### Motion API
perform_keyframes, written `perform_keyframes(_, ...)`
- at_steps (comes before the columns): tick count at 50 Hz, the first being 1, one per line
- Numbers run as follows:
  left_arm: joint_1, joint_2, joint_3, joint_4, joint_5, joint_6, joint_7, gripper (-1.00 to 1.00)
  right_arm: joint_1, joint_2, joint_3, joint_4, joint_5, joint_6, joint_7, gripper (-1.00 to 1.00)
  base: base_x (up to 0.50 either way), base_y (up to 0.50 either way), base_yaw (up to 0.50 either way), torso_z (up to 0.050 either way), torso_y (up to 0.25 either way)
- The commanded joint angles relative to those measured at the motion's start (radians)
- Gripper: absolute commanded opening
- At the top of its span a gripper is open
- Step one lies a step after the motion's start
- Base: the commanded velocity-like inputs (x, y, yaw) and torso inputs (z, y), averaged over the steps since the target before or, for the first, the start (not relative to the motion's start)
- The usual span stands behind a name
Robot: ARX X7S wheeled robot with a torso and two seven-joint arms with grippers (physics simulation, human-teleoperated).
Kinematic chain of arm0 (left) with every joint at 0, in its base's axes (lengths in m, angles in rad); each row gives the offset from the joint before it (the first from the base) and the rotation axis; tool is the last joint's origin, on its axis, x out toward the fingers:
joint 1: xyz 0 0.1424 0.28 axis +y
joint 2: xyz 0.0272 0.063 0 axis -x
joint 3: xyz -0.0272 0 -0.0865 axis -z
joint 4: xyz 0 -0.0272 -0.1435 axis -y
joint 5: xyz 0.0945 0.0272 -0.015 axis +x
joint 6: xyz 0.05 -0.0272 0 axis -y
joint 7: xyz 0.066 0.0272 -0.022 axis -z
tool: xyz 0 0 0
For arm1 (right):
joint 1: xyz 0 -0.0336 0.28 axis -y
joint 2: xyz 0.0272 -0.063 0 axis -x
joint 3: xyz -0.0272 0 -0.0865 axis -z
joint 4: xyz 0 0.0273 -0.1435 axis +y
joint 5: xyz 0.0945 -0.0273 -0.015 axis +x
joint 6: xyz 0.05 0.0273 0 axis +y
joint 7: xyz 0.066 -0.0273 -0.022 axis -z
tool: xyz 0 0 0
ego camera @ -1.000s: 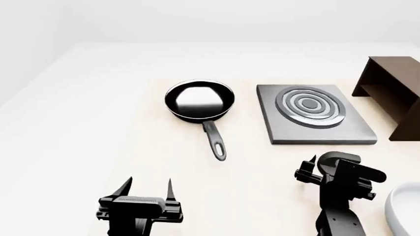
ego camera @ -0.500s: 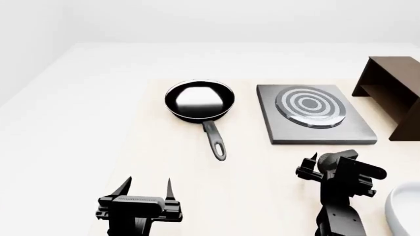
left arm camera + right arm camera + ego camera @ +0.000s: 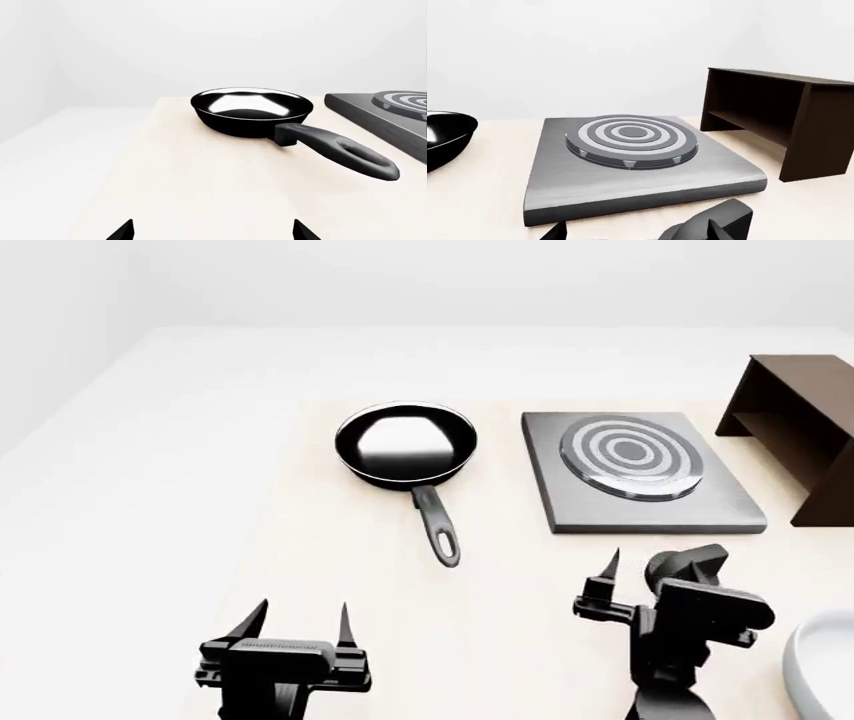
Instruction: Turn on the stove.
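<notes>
Pale wooden tabletop (image 3: 267,540) is seen filling most of the head view, with everything else set on it. At its far right edge a dark brown wooden box (image 3: 801,435) with an open shelf is stood, just beside the stove. That flat square dark-grey stove slab (image 3: 638,485), topped by a raised burner of concentric rings (image 3: 630,456), is placed right of centre, directly ahead of the right arm and apart from it. To the slab's left a round black frying pan (image 3: 406,445) is laid, its glossy bowl showing a white reflection and its long black handle (image 3: 437,525) pointed toward the robot. A curved white rim (image 3: 817,665) is cut off by the lower right corner. The right gripper (image 3: 650,575) is held low over the table just short of the slab's near edge, its fingers spread with nothing between them; a small black shape sits close by its tips, but whether it is the knob cannot be told. The left gripper (image 3: 296,620) is held near the bottom edge, well apart from the pan, its two pointed fingers spread wide and empty.
</notes>
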Motion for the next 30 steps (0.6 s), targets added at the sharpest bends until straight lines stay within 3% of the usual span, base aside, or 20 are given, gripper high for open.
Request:
perform_keyframes(1,-0.001,-0.002,0.006,-0.001,-0.002,0.001,-0.002,1.0,-0.138,-0.017,-0.082,-0.248,-0.091,0.034,0.068,1.0,0.0,0.0,0.0,0.0,0.0)
perform_keyframes(21,0.008,-0.012,0.01,0.015,-0.006,0.006,-0.01,1.0,-0.279,-0.011,-0.193,-0.461,-0.235,0.029,0.114,1.0,0.0,0.0,0.0,0.0,0.0)
perform_keyframes(30,0.01,-0.016,0.014,0.022,-0.01,0.004,-0.011,1.0,-0.284,-0.015,-0.222,-0.454,-0.271,0.018,0.125,1.0,0.0,0.0,0.0,0.0,0.0)
